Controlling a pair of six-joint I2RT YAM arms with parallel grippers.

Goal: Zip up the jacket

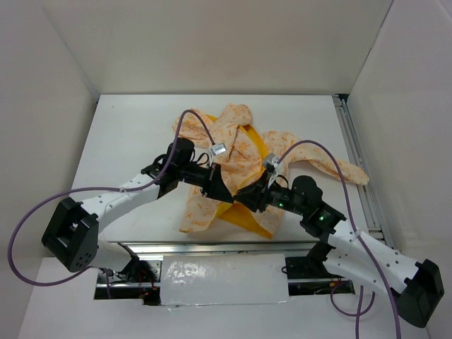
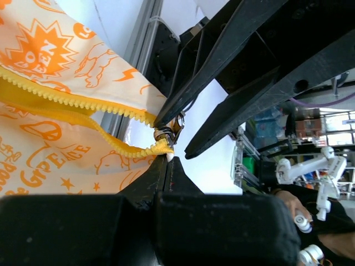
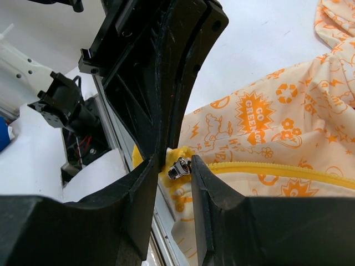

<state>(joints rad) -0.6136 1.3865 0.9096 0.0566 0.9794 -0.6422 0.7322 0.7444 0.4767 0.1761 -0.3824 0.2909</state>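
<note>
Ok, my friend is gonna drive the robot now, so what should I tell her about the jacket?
Left gripper: shut on the zipper's bottom end.
Right gripper: closing on the slider, which sits right at the bottom.
Jacket: crumpled on the table, front open, with the two rows of teeth apart.
Done: the left grip is set.
Left: pull the slider up along the teeth to close the front.
</note>
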